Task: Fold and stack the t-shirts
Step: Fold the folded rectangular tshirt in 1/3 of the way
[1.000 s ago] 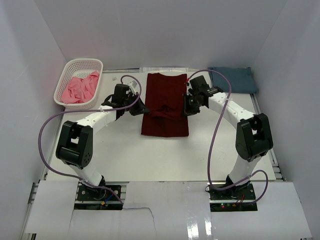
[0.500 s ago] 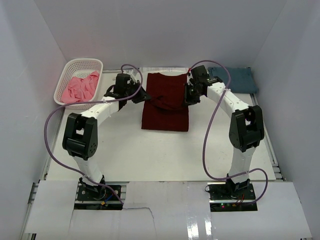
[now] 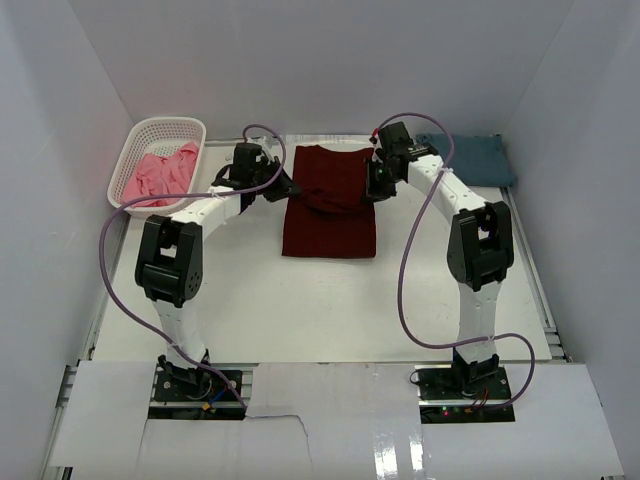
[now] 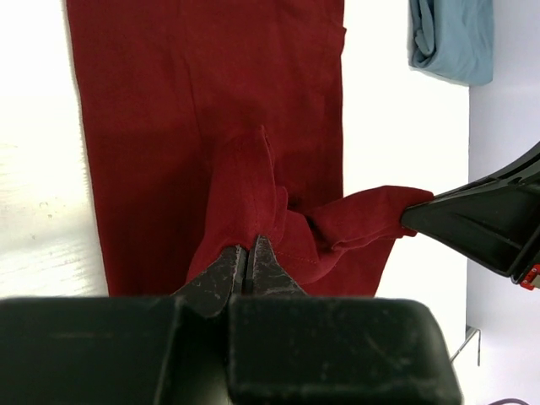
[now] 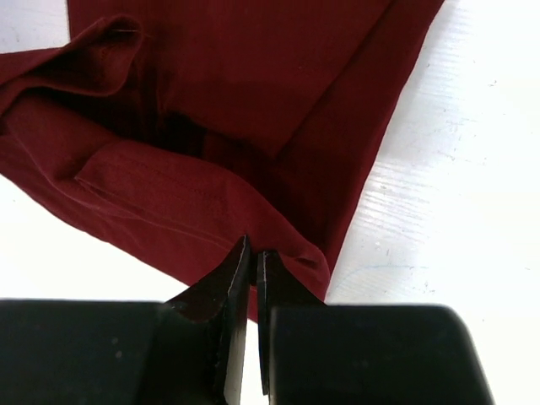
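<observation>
The maroon t-shirt (image 3: 330,222) lies flat mid-table, with its near hem raised into a sagging band between both grippers. My left gripper (image 3: 292,189) is shut on the band's left end, a pinched fold of maroon cloth (image 4: 245,194) rising from its tips (image 4: 250,250). My right gripper (image 3: 372,191) is shut on the right end, its tips (image 5: 253,254) clamping the stitched hem (image 5: 169,198). The slate-blue t-shirt (image 3: 465,158) lies folded at the back right. The pink t-shirt (image 3: 157,176) is crumpled in the basket.
The white lattice basket (image 3: 165,123) stands at the back left. White walls close in the table on three sides. In the left wrist view, the right gripper's black body (image 4: 485,224) shows beside the slate-blue t-shirt (image 4: 451,38).
Both grippers have moved toward the back of the table, carrying the maroon shirt's hem with them. The visible shirt has grown shorter at its near end.
</observation>
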Robot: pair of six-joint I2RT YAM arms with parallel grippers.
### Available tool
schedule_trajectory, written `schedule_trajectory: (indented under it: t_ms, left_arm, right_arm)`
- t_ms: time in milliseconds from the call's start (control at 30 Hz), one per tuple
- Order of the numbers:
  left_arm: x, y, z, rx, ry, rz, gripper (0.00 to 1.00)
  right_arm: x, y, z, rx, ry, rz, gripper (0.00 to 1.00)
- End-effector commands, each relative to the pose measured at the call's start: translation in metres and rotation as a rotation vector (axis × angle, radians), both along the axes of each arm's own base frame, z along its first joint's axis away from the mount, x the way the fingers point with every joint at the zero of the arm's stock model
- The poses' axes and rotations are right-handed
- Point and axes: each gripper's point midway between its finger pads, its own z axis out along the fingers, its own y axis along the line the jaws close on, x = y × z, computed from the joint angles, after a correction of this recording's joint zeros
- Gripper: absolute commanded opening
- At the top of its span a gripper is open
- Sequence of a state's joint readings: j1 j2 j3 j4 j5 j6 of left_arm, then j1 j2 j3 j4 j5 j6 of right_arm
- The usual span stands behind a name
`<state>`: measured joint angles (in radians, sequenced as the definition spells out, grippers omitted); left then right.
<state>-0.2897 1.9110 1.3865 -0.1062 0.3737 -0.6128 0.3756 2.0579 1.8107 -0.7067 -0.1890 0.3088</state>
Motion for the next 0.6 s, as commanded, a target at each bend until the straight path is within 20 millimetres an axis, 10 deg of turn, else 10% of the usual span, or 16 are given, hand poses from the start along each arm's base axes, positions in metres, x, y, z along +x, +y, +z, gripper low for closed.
schedule_trajectory:
  t_ms: [0,567]
  left_arm:
    - [0.013,0.000,0.016,-0.005,-0.051,-0.003,0.00]
    - [0.030,0.000,-0.012,-0.016,-0.017,0.002,0.00]
  right_arm:
    - [0.011,0.000,0.003,0.009,-0.012,0.004,0.08]
    - [0.034,0.002,-0.023,0.005,-0.001,-0.011,0.08]
